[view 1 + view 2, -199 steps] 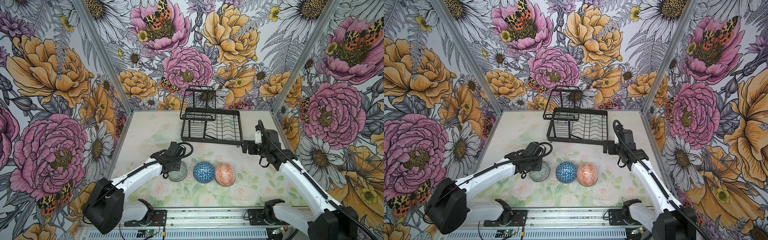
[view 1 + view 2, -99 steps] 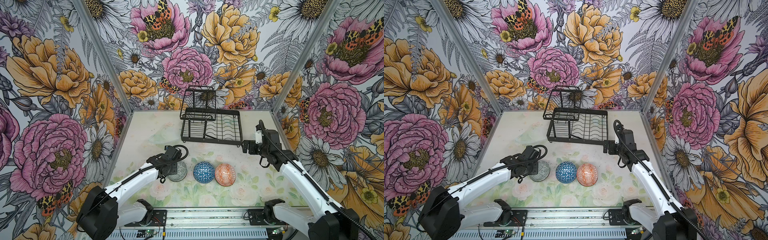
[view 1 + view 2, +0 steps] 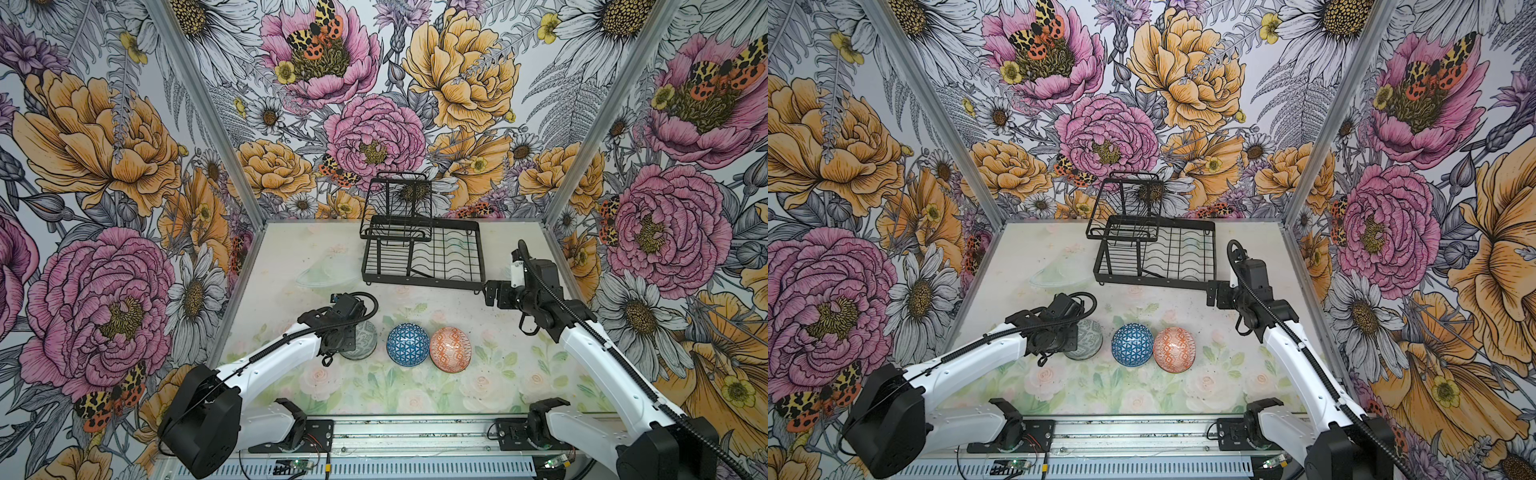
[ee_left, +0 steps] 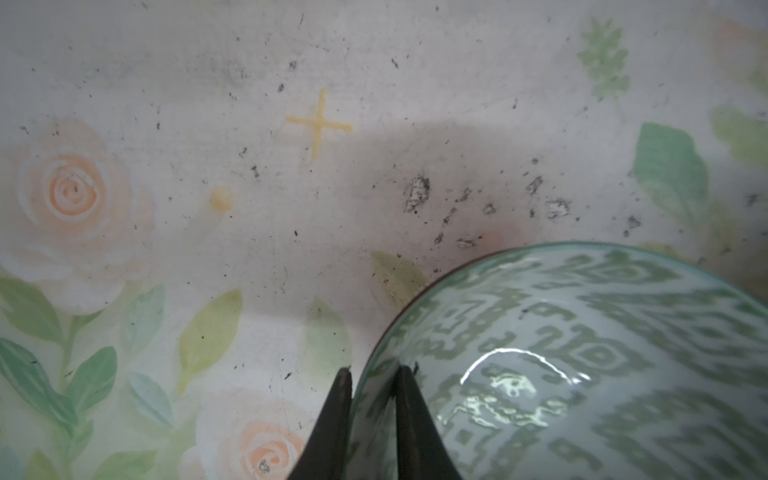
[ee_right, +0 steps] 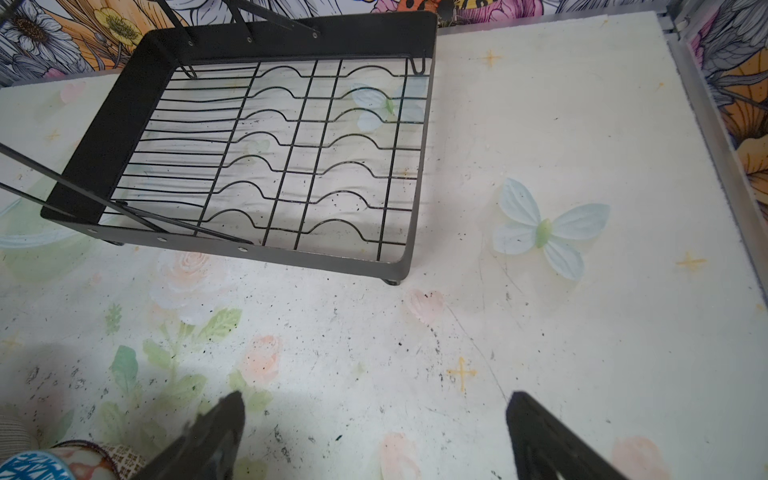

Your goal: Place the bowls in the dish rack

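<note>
bowl [image 4: 582, 353]: glossy, grey-green woven pattern, rim pinched by left claw [image 4: 374, 370].

No legible text, label, brand or number on any surface, small yellow cross marks [image 5: 461, 372] printed on the bench [image 5: 540, 124] the only sign-like shapes, green motifs on the grey-green bowl [image 4: 602, 353] plain pattern, not lettering

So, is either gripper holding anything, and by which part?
Left gripper pinches the green bowl by its rim, one finger inside, one outside. Right gripper is open, empty.
</note>
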Robot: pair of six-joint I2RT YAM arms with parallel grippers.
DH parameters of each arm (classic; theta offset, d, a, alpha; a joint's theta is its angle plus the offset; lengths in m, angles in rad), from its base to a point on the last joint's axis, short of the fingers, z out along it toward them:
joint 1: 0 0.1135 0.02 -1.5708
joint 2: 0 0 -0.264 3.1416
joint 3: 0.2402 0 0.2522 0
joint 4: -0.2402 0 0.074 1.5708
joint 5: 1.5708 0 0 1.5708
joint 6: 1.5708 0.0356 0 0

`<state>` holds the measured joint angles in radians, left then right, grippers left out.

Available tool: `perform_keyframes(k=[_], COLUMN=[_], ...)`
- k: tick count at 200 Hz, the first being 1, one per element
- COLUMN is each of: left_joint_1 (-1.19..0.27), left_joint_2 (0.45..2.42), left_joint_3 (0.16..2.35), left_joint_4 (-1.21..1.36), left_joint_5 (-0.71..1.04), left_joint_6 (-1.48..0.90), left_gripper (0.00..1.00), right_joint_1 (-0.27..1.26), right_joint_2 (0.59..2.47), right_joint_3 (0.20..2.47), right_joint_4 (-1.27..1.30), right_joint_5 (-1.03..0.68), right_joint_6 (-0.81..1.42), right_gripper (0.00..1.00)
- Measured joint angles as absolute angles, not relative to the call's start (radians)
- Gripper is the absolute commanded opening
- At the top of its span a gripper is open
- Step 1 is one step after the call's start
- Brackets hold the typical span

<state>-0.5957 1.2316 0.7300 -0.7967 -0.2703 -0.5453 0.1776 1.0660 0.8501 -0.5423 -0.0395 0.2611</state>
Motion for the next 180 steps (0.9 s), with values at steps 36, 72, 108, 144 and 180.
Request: perform_keyframes(k=[36,72,108,144,180], left_joint_1=[-0.596,-0.602,-0.625,-0.645,-0.657], left_joint_2=[1.238,1.236,1.219,1.203,1.202], left_joint_3=[0.739,0.745,0.746,0.746,0.746], left_joint_4=[-0.797,-0.801,-0.824,-0.849,-0.881], left_joint_5=[-0.272,-0.272,-0.277,-0.277,-0.282], left_joint_6=[-0.551,-0.554,-0.582,-0.606,-0.628], left_gripper=[0.09,0.09,0.11,0.14,0.18], right_joint_1=[0.178,0.178,0.178,0.178,0.178], right_joint_2=[1.066,1.066,1.066,1.066,1.066], right_joint_3=[0.850,0.850,0.850,0.850,0.850], right_joint_4=[-0.542,-0.542,-0.542,-0.542,-0.542], right_joint_5=[-0.039,-0.039,-0.039,-0.039,-0.040], right_joint_6=[0.261,0.261,0.261,0.261,0.261], right_gripper=[0.99,0.99,0.99,1.00,0.99])
